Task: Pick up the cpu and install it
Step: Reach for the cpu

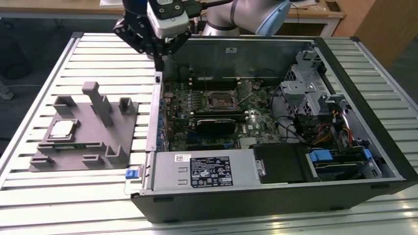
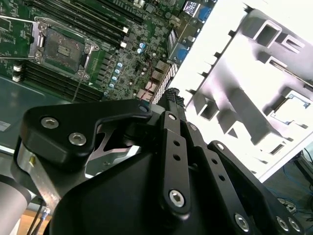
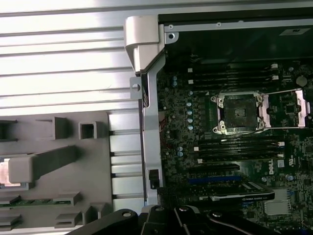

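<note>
**Silvery cpu (image 1: 62, 129) flat on grey block (image 1: 98, 141)**

One cpu lies flat, metal top up, square with no long axis, in the one grey block on the table (image 1: 39, 196). One pincer (image 1: 158, 61) hangs clenched and empty above the computer case (image 1: 274, 201) edge, well apart from the cpu.

arm (image 1: 248, 14): silver-grey, blue joint cap | claw (image 2: 171, 95): black, silver screws

Slatted aluminium table (image 1: 39, 73) spreads across the exterior view, its ribs gleaming in bright light. Beyond it runs a pale wooden desk (image 1: 313, 14), with a wooden panel (image 1: 385, 29) at the exterior view's right and dark floor (image 1: 23, 58) at its left.
</note>
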Motion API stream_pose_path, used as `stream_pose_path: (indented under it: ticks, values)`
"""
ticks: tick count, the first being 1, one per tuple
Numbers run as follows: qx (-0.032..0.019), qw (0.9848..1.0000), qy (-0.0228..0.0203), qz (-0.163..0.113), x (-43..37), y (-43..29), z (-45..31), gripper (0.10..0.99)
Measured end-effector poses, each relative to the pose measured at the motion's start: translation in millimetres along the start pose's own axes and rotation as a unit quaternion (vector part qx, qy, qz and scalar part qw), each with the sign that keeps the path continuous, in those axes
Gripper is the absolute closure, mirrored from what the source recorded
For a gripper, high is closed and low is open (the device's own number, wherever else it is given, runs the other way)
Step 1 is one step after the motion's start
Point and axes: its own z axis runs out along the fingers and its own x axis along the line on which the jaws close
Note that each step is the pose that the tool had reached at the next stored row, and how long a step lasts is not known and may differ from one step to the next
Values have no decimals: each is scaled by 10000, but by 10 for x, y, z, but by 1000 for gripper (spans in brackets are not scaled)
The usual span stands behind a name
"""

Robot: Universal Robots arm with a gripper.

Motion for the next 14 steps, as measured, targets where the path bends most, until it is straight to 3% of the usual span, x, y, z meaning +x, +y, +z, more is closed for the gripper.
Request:
stream_pose_path:
  ticks: [14]
  values:
    - [1, 10000, 15, 1, 42, -4, 21, 980]
